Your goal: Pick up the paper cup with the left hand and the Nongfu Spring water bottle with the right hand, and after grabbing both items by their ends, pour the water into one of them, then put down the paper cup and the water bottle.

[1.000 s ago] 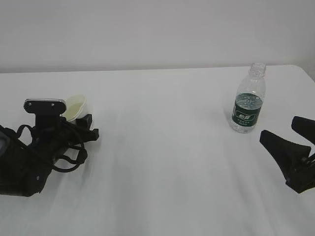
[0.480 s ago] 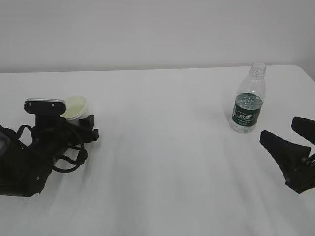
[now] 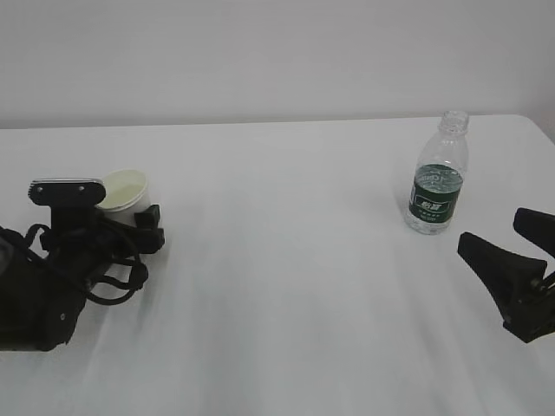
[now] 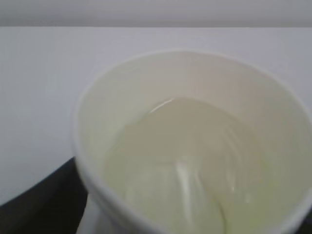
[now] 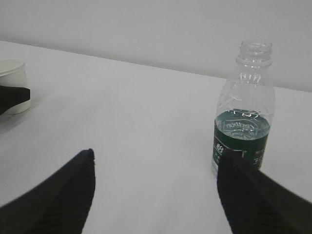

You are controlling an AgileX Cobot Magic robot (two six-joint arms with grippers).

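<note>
The white paper cup (image 3: pixel 124 186) stands upright on the table at the left, and the left wrist view is filled by its pale yellowish inside (image 4: pixel 195 146) holding clear water (image 4: pixel 185 170). My left gripper (image 3: pixel 149 225) lies low at the cup with its jaws spread wide; one black finger (image 4: pixel 39 200) shows beside the cup's wall. The capless water bottle (image 3: pixel 438 186) with its green label stands at the right. My right gripper (image 3: pixel 492 227) is open below and right of it, and the bottle (image 5: pixel 243 126) rises just beyond the right finger. The cup (image 5: pixel 12 85) shows far left.
The white table (image 3: pixel 286 260) stretches bare between cup and bottle. Its far edge meets a plain white wall. Loose black cables hang round the left arm (image 3: pixel 52 277).
The cup went from tilted to upright. The left arm has drawn back to the left and its jaws have spread. The right gripper and bottle have not moved.
</note>
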